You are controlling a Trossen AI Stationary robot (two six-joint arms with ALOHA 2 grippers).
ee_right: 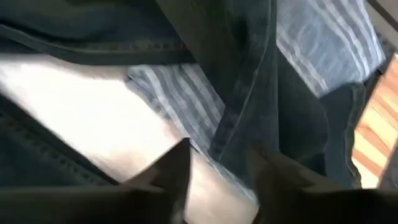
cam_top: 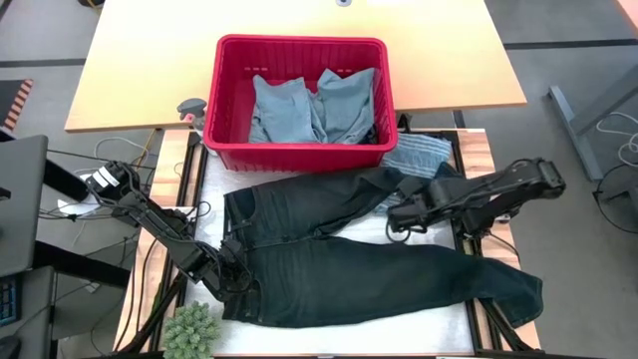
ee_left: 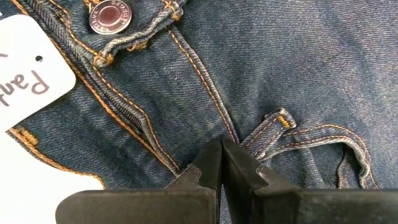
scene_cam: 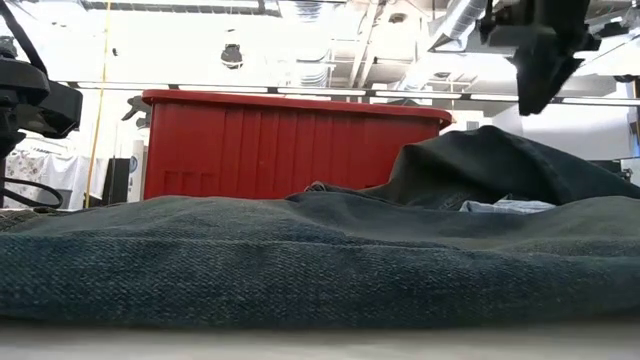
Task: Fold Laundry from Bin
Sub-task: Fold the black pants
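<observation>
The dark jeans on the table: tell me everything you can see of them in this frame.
The dark jeans are deep indigo denim with orange stitching, a metal waist button, belt loops and a white paper tag. They lie spread in front of the red bin, waist toward the left arm, one leg running out long, the other bunched up near a striped garment. The left gripper is shut on the waistband; the right gripper hovers open at the bunched leg.

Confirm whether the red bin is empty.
No. In the high view the red bin holds crumpled light blue garments, while the dark jeans lie spread on the table.
</observation>
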